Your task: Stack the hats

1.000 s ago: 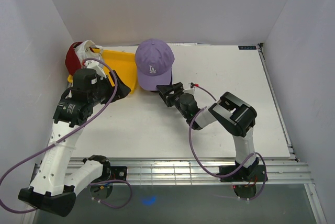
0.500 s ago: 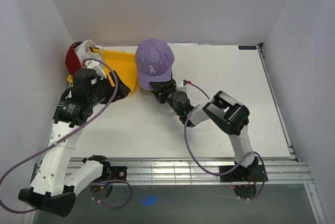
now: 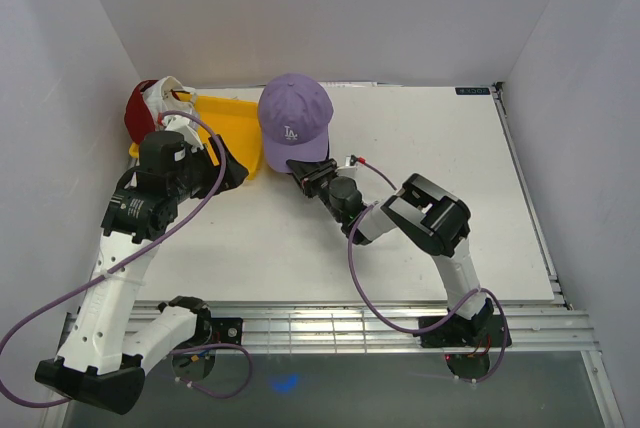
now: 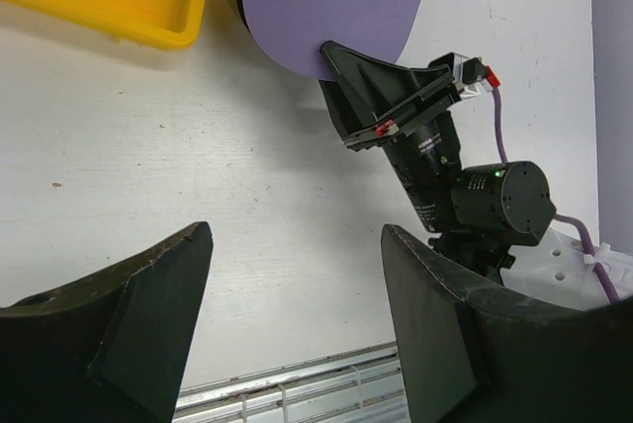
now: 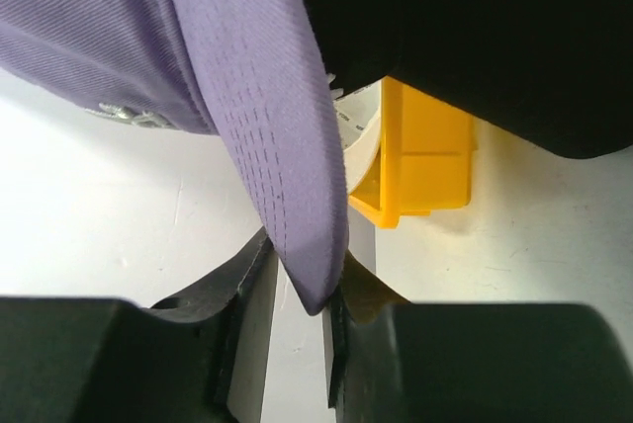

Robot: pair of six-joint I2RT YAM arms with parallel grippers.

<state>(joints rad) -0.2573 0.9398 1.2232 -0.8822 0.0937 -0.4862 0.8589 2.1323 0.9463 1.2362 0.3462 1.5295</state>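
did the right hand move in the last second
yes, the right hand slid left toward the yellow tray, and its fingers now straddle the brim of the lavender cap

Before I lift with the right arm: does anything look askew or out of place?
Nothing looks spilled or damaged. The red cap and white cap lie in a loose heap at the far left end of the yellow tray. The right gripper pinches only the front edge of the brim of the lavender cap.

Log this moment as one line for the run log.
left tool: open, empty | right tool: straddling lavender cap brim, grip unclear | red cap: far-left corner
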